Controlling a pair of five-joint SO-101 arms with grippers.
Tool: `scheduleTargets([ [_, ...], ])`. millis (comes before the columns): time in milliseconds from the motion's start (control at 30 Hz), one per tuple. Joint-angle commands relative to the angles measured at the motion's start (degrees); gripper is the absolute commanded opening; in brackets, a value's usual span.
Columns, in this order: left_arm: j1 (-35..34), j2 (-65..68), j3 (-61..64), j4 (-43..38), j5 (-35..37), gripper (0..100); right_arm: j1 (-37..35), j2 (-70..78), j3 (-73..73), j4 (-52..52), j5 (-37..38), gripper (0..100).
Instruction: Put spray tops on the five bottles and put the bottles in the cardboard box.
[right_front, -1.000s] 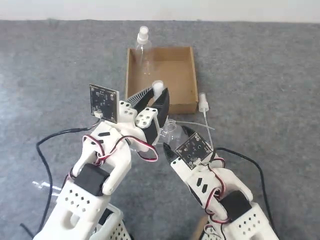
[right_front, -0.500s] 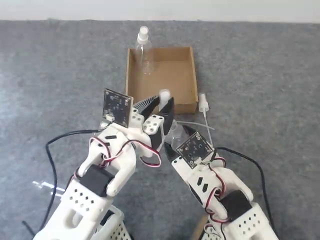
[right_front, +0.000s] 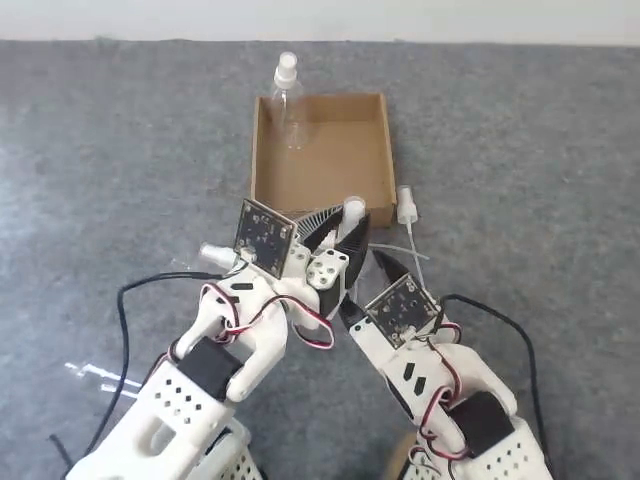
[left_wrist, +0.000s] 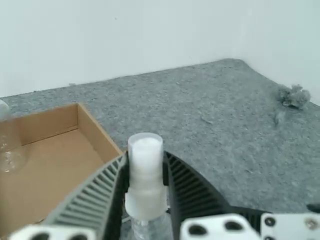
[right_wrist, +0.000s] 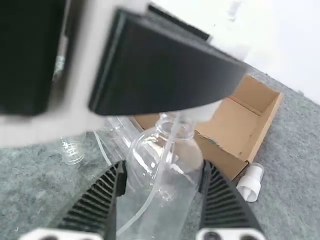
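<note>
Spray top (left_wrist: 145, 165), white, is pinched between the ribbed black fingers (left_wrist: 102, 187) of the left gripper (left_wrist: 145, 159), which are clamped on its sides. It sits upright on the neck of a clear bottle (right_wrist: 161, 186), and its thin dip tube runs down inside the bottle. The right gripper (right_wrist: 164, 172) holds that bottle by the body, its fingers pressed against the rounded sides. This keeps the bottle steady while the other arm works the top from above.

From overhead, the two grippers meet just in front of the near wall of the cardboard box (right_front: 258, 150), above the grey felt-covered table (right_front: 520, 130). This looks like the joining step, with one arm bracing and the other seating or twisting the top. Whether the top is fully seated cannot be told.

A capped bottle (right_front: 287, 95) rests at the box's far left corner, its white top reaching past the far wall. A loose spray top (right_front: 405, 207) with a long tube lies on the table just beside the box's near right corner, handy for a later bottle. A second clear bottle (right_wrist: 72, 150) lies on the table near the arms.
</note>
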Motion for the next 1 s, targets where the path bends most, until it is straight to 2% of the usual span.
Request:
scheduleTargets([
  [0,0.35,-0.88,-0.4,-1.58,-0.79,1,2.42,-1.45,-2.64,-0.13,0.53,6.5],
  [100,0.7,-0.53,-0.31,-1.58,-0.79,1,5.49,-1.54,-2.55,-1.89,0.18,6.5],
  [400,1.05,-0.44,-0.22,-1.58,-0.88,2,5.76,-1.54,-2.46,-2.59,0.09,6.5],
  [567,2.46,-0.35,0.57,-1.49,-0.88,9,5.76,-1.54,-2.81,-2.59,0.09,6.5],
  [833,1.14,-0.88,0.48,-1.41,-0.53,13,6.11,-1.54,-2.9,-2.59,0.09,6.5],
  [967,0.97,-0.88,-2.33,4.04,2.02,18,6.2,-1.54,-2.9,-2.59,0.09,6.5],
])
